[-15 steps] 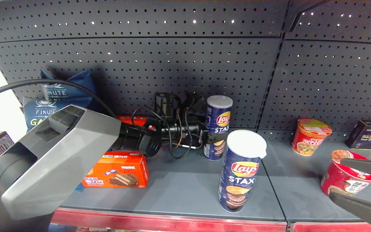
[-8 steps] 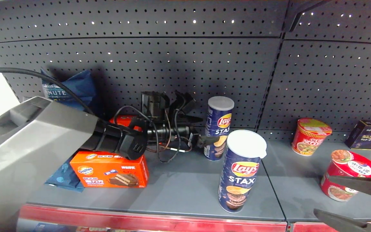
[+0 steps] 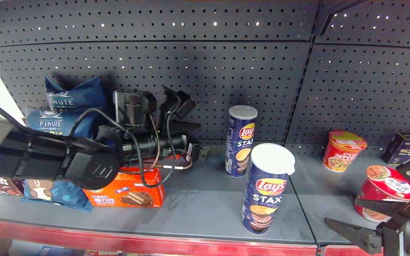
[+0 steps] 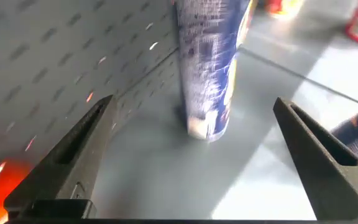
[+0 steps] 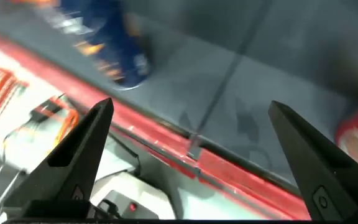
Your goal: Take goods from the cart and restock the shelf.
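The dark grey shelf (image 3: 198, 209) has a red front lip (image 3: 190, 243) and a seam to the right of centre. Near the front, just left of that seam, a tall blue can (image 3: 266, 188) stands upright, with a second blue can (image 3: 240, 142) upright farther back. To the left lies an orange box (image 3: 133, 193), with a flat blue bag (image 3: 52, 193) beside it and upright blue bags (image 3: 71, 97) at the back. Right of the seam are a noodle cup (image 3: 343, 151) far back, a red bowl (image 3: 386, 190) nearer, and a dark box (image 3: 409, 149) at the far right.

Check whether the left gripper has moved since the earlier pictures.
Yes. The left gripper has drawn back leftward from the rear chip can, open, and is now nearer the orange box.
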{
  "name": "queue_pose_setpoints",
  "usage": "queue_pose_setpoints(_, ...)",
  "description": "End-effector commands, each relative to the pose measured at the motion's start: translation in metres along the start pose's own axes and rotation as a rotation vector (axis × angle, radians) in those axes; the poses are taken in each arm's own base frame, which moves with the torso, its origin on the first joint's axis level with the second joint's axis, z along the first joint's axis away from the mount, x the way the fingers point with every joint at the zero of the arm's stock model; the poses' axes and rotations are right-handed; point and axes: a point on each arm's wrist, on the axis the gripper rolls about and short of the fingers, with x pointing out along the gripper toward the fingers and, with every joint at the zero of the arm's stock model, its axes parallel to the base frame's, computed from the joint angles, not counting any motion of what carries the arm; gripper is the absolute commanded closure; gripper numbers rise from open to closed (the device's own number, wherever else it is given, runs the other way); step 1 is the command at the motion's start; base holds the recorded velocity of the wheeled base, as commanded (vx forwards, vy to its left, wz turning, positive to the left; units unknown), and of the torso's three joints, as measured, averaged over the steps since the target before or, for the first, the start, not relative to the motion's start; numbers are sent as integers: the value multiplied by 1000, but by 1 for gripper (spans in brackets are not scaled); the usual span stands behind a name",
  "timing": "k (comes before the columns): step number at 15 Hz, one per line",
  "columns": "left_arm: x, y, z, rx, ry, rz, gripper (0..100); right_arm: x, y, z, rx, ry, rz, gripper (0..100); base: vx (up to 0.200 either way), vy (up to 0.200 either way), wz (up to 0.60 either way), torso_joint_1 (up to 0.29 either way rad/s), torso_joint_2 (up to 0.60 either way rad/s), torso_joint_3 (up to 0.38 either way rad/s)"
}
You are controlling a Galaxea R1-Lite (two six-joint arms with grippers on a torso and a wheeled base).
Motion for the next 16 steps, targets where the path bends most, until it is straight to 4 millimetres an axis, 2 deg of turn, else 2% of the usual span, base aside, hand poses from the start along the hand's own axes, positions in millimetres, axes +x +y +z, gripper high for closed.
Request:
queue_pose_setpoints(1, -46, -15, 15, -16, -25, 90, 0, 14, 0, -1, 29, 49, -50, 0, 0, 0, 0, 0, 0, 0)
queue_pose_setpoints(2, -70, -24, 13, -76, -13, 179, 0, 17, 0, -2, 60, 64, -76, 0, 0, 0, 0, 0, 0, 0)
queue_pose_setpoints(3, -81, -29, 13, -86, -12, 215, 0, 19, -2, -2, 72, 68, -99, 0, 0, 0, 0, 0, 0, 0)
queue_pose_setpoints(4, -99, -36, 8, -88, 3, 288, 0, 25, -6, -5, 84, 87, -156, 0, 0, 0, 0, 0, 0, 0)
queue_pose_setpoints(7, -119, -42, -7, -95, 49, 435, 0, 35, -2, -4, 74, 102, -146, 0, 0, 0, 0, 0, 0, 0)
queue_pose_setpoints(10, -126, -32, -7, -102, 42, 490, 0, 43, 5, -2, 59, 78, -96, 0, 0, 0, 0, 0, 0, 0)
queue_pose_setpoints(16, -121, -31, -15, -75, 84, 487, 0, 60, 18, 0, 29, 79, -19, 0, 0, 0, 0, 0, 0, 0)
